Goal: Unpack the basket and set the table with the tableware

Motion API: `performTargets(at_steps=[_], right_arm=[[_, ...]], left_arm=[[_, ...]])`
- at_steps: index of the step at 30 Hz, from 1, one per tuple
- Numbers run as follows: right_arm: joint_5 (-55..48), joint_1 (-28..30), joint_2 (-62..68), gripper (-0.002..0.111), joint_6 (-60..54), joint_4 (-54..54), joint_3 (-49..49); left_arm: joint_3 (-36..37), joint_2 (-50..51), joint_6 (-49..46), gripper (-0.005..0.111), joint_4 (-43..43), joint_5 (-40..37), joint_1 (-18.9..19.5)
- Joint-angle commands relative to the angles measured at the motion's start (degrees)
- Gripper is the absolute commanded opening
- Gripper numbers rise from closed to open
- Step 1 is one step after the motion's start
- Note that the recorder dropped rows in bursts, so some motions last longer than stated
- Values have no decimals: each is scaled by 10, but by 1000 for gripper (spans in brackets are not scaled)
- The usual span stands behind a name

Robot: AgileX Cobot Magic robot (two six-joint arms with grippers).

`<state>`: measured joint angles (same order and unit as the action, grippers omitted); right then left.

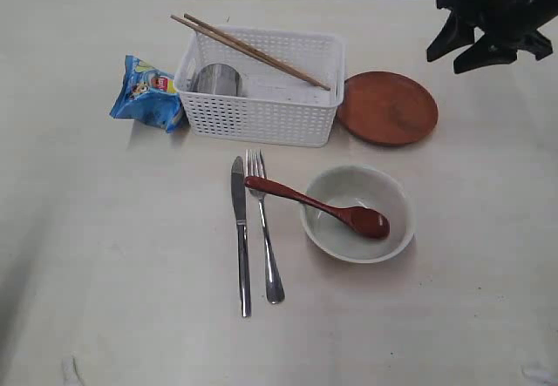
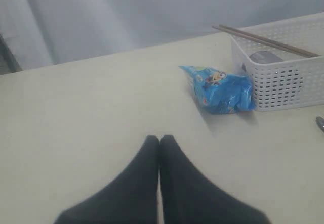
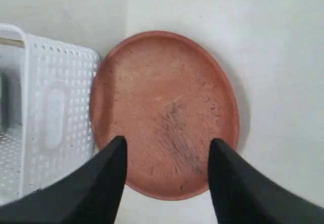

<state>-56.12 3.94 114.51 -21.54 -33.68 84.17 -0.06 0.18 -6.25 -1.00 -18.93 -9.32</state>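
Cream table (image 1: 105,273) carries the white basket (image 1: 261,98) near its far edge, chopsticks (image 1: 253,50) across its rim, cup (image 1: 216,79) inside. Right gripper (image 3: 167,142) hangs partly open over the brown plate (image 1: 386,107) beside the basket, empty; left gripper (image 2: 159,140) is pinched closed.

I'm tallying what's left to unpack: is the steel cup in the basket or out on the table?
In. The steel cup sits inside the basket walls, at the end nearest the blue bag.
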Motion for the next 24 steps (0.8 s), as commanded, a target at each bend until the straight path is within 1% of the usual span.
performTargets(at_steps=[1, 4, 5, 9, 12, 13, 16, 21, 22, 24], right_arm=[[-29, -32, -19, 49, -17, -30, 15], [-31, -80, -17, 58, -17, -30, 26], [-22, -94, -17, 59, -16, -30, 28], [43, -156, -14, 58, 70, 30, 46], [49, -191, 4, 54, 149, 103, 68], [41, -201, 13, 52, 173, 130, 78], [11, -216, 40, 51, 225, 175, 105], [-1, -227, 72, 51, 258, 169, 127], [-1, -230, 77, 50, 263, 168, 131], [1, -240, 84, 43, 263, 160, 137]], left_arm=[[1, -2, 2, 0, -2, 4, -3], [1, -2, 2, 0, 4, 4, -3], [1, -2, 2, 0, 4, 4, -3], [1, -2, 2, 0, 2, 4, -3], [1, -2, 2, 0, 2, 4, -3], [1, -2, 2, 0, 2, 4, -3], [1, -2, 2, 0, 2, 4, -3], [1, -2, 2, 0, 2, 4, -3], [1, -2, 2, 0, 2, 4, -3], [1, -2, 2, 0, 2, 4, -3]])
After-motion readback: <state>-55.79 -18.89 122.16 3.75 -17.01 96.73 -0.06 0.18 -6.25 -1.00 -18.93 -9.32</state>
